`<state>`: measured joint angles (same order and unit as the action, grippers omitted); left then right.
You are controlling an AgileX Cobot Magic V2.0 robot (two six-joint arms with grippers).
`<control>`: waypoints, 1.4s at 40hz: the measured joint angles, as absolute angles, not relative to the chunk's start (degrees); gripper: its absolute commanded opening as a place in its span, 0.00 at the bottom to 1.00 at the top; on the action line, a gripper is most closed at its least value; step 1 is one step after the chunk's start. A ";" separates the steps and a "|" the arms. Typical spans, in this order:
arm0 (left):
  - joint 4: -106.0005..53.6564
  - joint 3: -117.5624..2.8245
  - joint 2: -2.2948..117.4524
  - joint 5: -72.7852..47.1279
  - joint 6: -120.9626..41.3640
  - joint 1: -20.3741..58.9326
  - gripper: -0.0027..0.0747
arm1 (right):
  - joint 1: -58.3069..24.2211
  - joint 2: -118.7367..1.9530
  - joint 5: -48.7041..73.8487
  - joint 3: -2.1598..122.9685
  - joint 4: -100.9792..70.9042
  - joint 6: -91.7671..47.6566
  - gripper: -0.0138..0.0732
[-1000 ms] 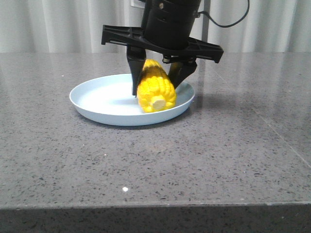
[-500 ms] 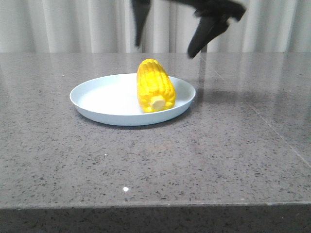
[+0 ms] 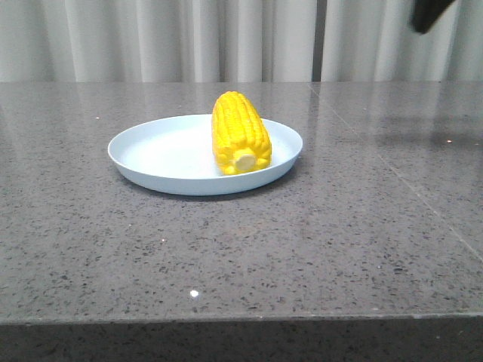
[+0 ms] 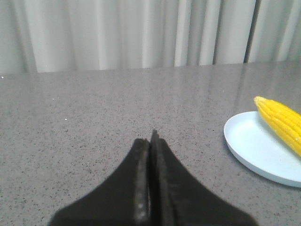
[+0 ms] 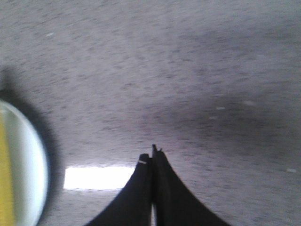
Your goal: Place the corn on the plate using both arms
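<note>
The bright yellow husked corn cob (image 3: 241,133) lies inside the round, shallow, pale blue plate (image 3: 160,157), on the plate's right half as the front view shows it. Its pale cut end faces the camera near the front rim. The long axis of the cob runs roughly front to back, angled slightly. The plate rests on the grey speckled stone worktop (image 3: 317,241). Nothing touches the cob.

Left end effector (image 4: 150,141): the fingers are pressed together and hold nothing. It sits high over bare worktop. In its wrist view the plate (image 4: 249,150) and the tapered end of the cob (image 4: 282,120) appear off to one side, well apart from the fingertips.

Right end effector (image 5: 153,153): the fingers are pressed together and hold nothing. It is raised above the worktop; its wrist view is blurred. The plate rim (image 5: 33,160) and a strip of yellow cob (image 5: 3,179) show at the edge of that view. In the front view only a dark part of this arm (image 3: 430,11) is visible at the upper right corner.

Assessment: placement appears complete. Should any regrasp be required, each end effector must first open. Neither arm is close to the cob; which is nearer cannot be determined.
</note>
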<state>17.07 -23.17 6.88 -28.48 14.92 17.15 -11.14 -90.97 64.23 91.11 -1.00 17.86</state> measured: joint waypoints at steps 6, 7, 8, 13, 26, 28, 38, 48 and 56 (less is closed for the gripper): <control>17.07 -23.17 6.88 -28.48 14.92 17.15 0.01 | -7.23 -86.67 64.59 87.51 -0.66 12.96 0.09; 17.07 -23.17 6.88 -28.48 14.92 17.15 0.01 | -6.90 -85.57 64.59 86.19 -0.66 12.02 0.09; 17.07 -23.17 6.88 -28.48 14.92 17.15 0.01 | -6.77 -84.65 64.41 84.68 -0.66 11.38 0.09; 17.07 -23.17 6.88 -28.48 14.92 17.15 0.01 | -6.71 -78.30 60.55 76.23 -0.53 9.72 0.09; 17.07 -23.17 6.88 -28.48 14.92 17.15 0.01 | -6.71 -56.58 41.39 49.37 3.52 9.05 0.09; 17.07 -23.17 6.88 -28.48 14.92 17.15 0.01 | -6.71 -53.19 38.04 45.26 3.63 9.05 0.09; 17.07 -23.17 6.88 -28.44 14.92 17.15 0.01 | -6.71 -31.39 26.59 29.20 3.90 9.05 0.09; 17.07 -23.17 6.88 -28.44 14.92 17.15 0.01 | -6.71 -15.51 22.07 21.42 4.03 9.05 0.09; 17.07 -23.17 6.88 -28.44 14.92 17.15 0.01 | -6.71 -13.09 21.04 20.87 4.03 9.05 0.09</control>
<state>17.07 -23.17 6.88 -28.44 14.92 17.15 -6.71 -13.09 21.04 20.87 4.03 9.05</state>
